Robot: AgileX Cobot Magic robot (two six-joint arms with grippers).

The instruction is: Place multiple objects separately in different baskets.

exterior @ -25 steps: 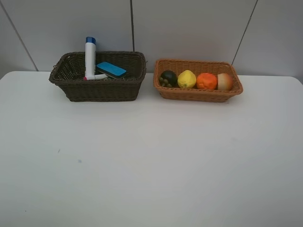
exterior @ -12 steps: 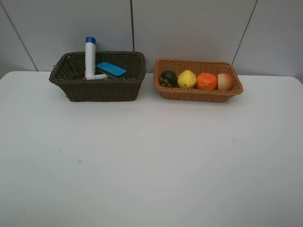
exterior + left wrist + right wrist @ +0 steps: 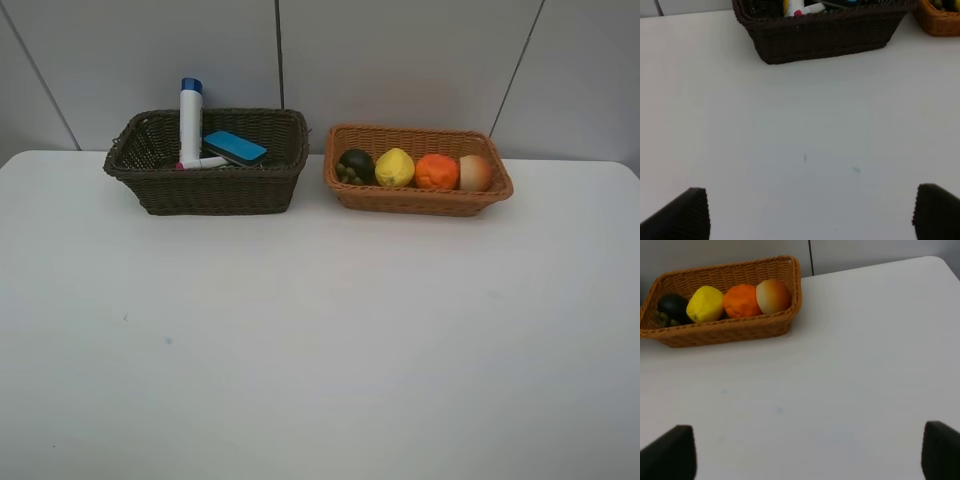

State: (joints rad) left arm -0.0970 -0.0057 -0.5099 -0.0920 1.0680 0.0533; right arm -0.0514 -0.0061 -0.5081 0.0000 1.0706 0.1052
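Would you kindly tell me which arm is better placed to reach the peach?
The right. Its open pincer faces the tan basket holding the peach; the left faces the dark basket.

A white table (image 3: 320, 340) under soft, even light stands against a pale grey panelled wall (image 3: 400, 60) with dark seams.

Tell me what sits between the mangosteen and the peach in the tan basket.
In the exterior high view, the lemon and the orange lie in a row between the mangosteen and the peach, all inside the tan basket.
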